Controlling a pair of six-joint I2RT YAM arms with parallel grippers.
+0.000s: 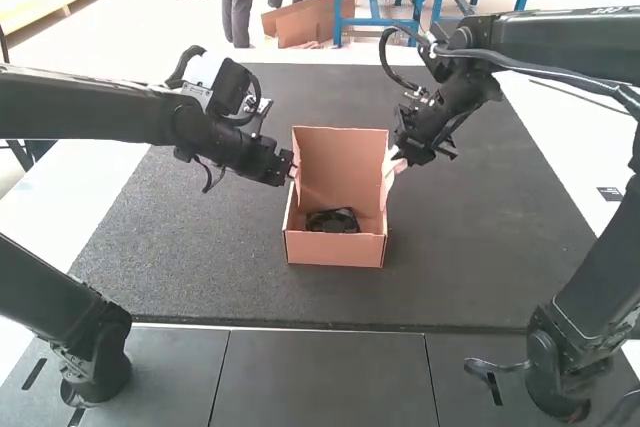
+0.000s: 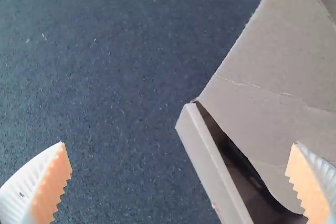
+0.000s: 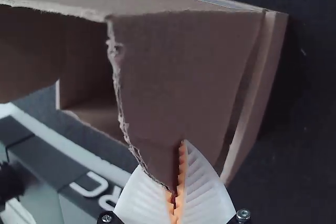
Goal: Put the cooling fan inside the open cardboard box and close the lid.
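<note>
the cooling fan (image 1: 332,219) is seen lying flat on the floor of the cardboard box (image 1: 335,247). it is black and square. the box is set near the middle of a dark mat (image 1: 170,247), and its lid (image 1: 338,159) is stood up at the back, open. a side flap (image 1: 393,175) by the lid's right edge is pinched between the closed fingers (image 3: 202,192) of the right hand (image 1: 412,152). in the right wrist view the flap's ragged edge is seen held tight by the orange pads. the left hand (image 1: 287,169) is held just beside the lid's left edge, with its white fingers (image 2: 42,187) spread wide open and nothing held in them. the mat is rough and speckled. it is laid on the counter (image 1: 320,377), whose smooth grey panels are seen at the near edge.
</note>
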